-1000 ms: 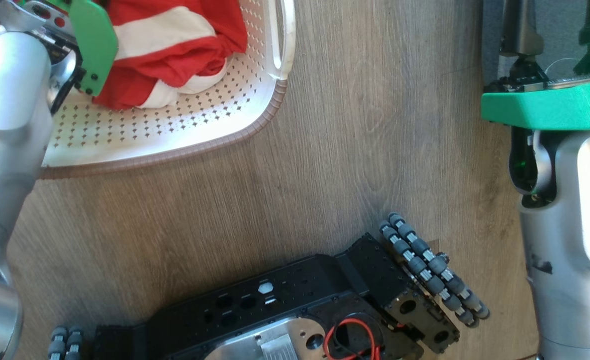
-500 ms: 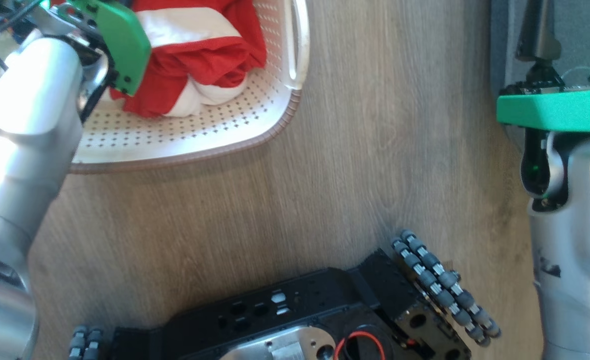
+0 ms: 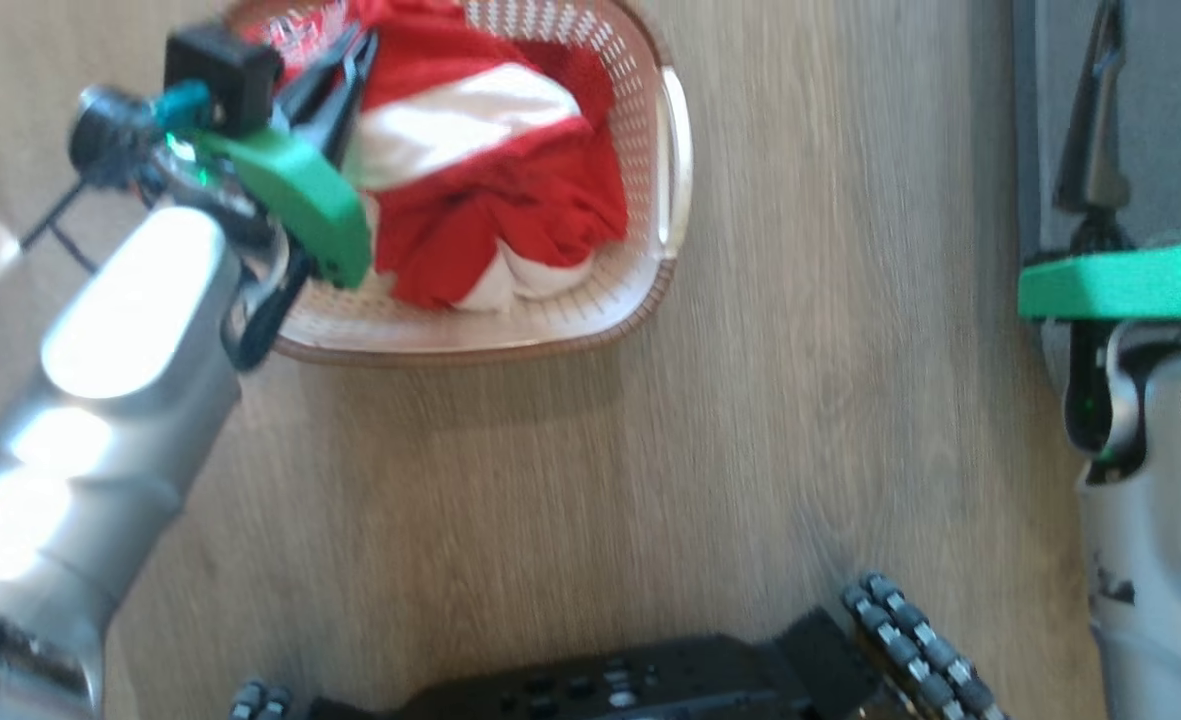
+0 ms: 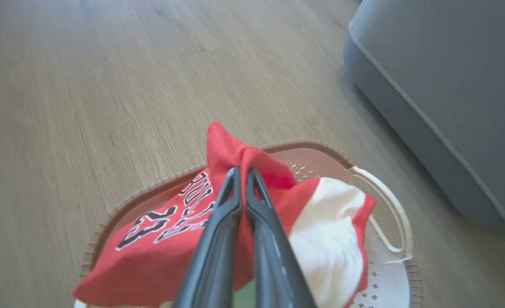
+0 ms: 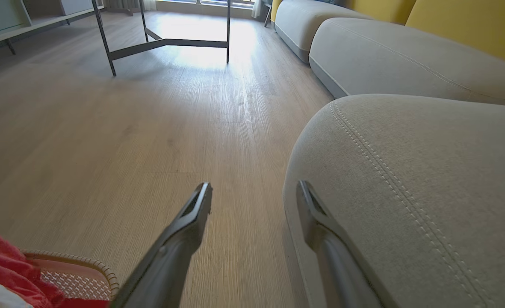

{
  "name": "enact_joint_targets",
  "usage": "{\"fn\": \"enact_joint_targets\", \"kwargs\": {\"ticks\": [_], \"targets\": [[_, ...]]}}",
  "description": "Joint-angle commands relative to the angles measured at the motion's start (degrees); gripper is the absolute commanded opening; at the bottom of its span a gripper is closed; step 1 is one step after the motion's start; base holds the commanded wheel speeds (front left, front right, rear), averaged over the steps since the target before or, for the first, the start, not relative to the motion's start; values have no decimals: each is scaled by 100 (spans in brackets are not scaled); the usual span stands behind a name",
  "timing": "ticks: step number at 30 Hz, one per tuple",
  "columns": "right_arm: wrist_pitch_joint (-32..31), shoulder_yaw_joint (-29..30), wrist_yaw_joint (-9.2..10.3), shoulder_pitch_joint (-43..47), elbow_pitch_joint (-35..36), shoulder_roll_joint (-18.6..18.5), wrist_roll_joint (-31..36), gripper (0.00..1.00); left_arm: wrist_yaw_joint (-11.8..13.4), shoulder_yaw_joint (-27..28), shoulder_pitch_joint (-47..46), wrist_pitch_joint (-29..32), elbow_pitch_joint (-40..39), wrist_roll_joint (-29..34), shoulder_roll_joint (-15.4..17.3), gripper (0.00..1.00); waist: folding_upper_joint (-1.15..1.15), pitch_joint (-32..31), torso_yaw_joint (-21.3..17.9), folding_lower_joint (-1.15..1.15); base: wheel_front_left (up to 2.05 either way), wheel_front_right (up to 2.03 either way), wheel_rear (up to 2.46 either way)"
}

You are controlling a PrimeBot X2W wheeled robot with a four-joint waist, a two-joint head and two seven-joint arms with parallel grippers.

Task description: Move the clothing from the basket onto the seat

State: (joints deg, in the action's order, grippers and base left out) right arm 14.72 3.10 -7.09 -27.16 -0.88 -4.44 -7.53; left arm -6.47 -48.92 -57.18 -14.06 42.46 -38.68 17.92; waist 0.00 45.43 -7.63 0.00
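The clothing [image 3: 490, 190] is a red garment with a white band and lettering, bunched in the basket [image 3: 510, 345] on the floor. My left gripper [image 4: 243, 171] is shut on a fold of the clothing [image 4: 149, 256], pinching it up into a peak above the basket [image 4: 312, 145]. From the head view, the left gripper [image 3: 355, 45] reaches in over the basket's left side. My right gripper [image 5: 253, 188] is open and holds nothing, hovering at the rounded corner of the grey seat [image 5: 427, 171]. The seat [image 4: 449, 107] lies just right of the basket.
Wooden floor [image 3: 750, 350] runs between basket and seat. My black wheeled base [image 3: 650, 690] is at the bottom of the head view. Further off stand a dark metal table frame [image 5: 162, 42], more grey cushions [image 5: 385, 55] with yellow backs [image 5: 449, 21], and a low cabinet [image 5: 4, 21].
The head view has shifted, bringing more of the basket into it. My left gripper has closed on the clothing and its dark fingers now show. The right arm has risen a little.
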Motion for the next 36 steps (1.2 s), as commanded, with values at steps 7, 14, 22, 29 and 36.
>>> {"fn": "enact_joint_targets", "kwargs": {"ticks": [7, 14, 22, 29, 36], "targets": [[28, -217, -40, 807, -207, -330, 46, 100, 411, 905, 1179, -92, -1107, -126, 453, 0, 0, -1594, 641, 0, 0, 0, 0], [28, -254, -40, 1245, -428, -518, -47, 100, 536, 1315, 1947, -93, -1582, -37, 659, 0, 0, -2394, 932, 0, 0, 0, 0], [28, -330, -40, 1627, -575, -743, -173, 100, 522, 1911, 2705, -93, -1743, 152, 901, 0, 0, -3116, 1183, 0, 0, 0, 0], [28, -345, -40, 1931, -662, -862, -278, 100, 416, 2519, 3367, -94, -1710, 320, 897, 0, 0, -3592, 1358, 0, 0, 0, 0], [28, -353, -40, 2194, -791, -894, -376, 100, 322, 2836, 3775, -94, -1737, 538, 782, 0, 0, -4024, 1481, 0, 0, 0, 0]]}}
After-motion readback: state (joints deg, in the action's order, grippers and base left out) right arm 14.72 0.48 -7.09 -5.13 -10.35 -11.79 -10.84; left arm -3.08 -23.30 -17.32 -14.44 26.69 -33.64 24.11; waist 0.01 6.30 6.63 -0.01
